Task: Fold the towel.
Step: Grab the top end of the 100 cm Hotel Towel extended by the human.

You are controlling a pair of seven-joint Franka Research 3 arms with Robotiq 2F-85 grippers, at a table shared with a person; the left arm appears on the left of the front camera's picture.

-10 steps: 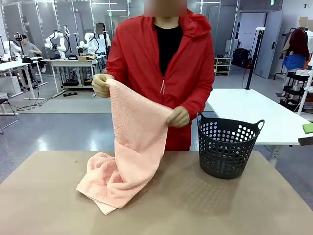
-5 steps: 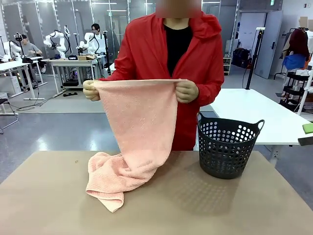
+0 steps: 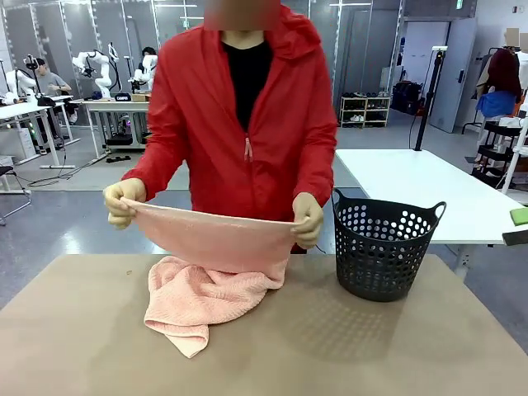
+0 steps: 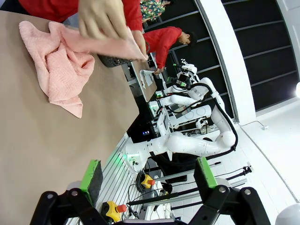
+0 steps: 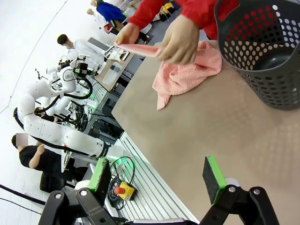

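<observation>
Well ahead of both arms, over the far side of the worktop [image 3: 371, 355]: the towel [image 3: 210, 276]. Top edge stretched side to side between one hand of the person [image 3: 122, 204] and the other hand [image 3: 308, 219]; rest heaped below, beside the basket [image 3: 384, 247]. Probably nearer the left arm. Left fingers [image 4: 91, 174] wide apart, gripping nothing; right fingers [image 5: 213, 179] wide apart too, empty.
</observation>
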